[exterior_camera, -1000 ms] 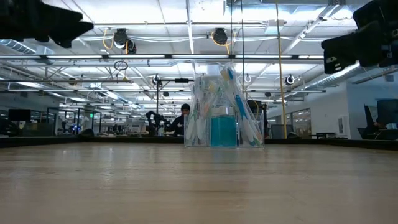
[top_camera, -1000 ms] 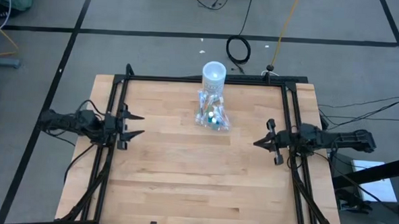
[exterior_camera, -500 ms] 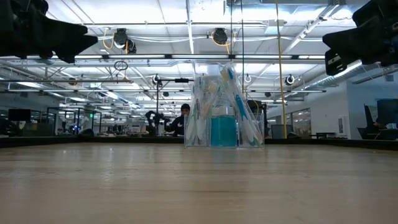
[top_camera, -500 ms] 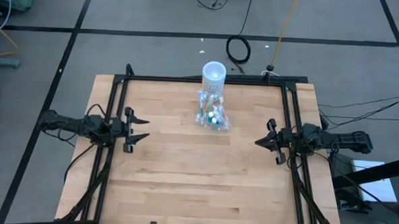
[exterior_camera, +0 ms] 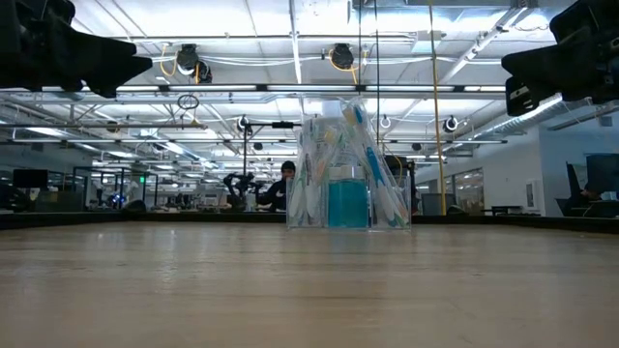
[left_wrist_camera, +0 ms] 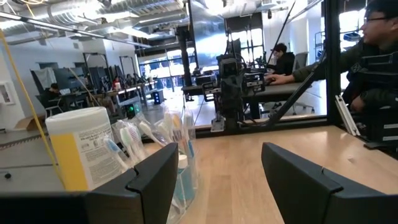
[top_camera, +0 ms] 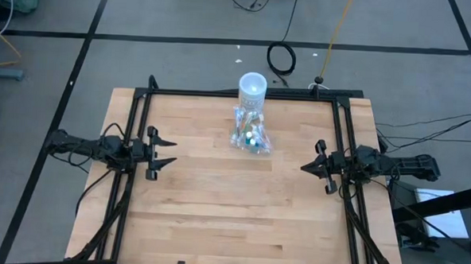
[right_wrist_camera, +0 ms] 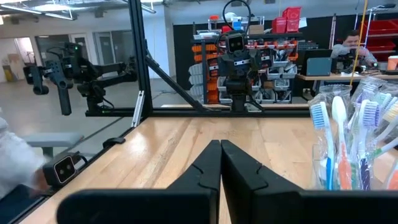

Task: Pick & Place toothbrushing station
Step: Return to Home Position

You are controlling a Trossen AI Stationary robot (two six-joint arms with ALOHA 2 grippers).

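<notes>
L gripper (top_camera: 168,152) is hovering at its own table edge, fingers spread wide, gripping nothing. R gripper (top_camera: 306,167) is hanging opposite at the other edge, fingers pinched together, also empty. Clear container (top_camera: 250,133) is sitting between the two, well apart from both, ahead of each claw and off twd the far edge, upright on the table (top_camera: 216,219). Toothbrushes (exterior_camera: 360,159) are standing bundled inside w/ the blue bottles (exterior_camera: 348,203). White cylinder (top_camera: 252,86) is standing just behind it. Every brush I'm seeing is in the container, so loading looks done imo. Only arm parking left.
</notes>
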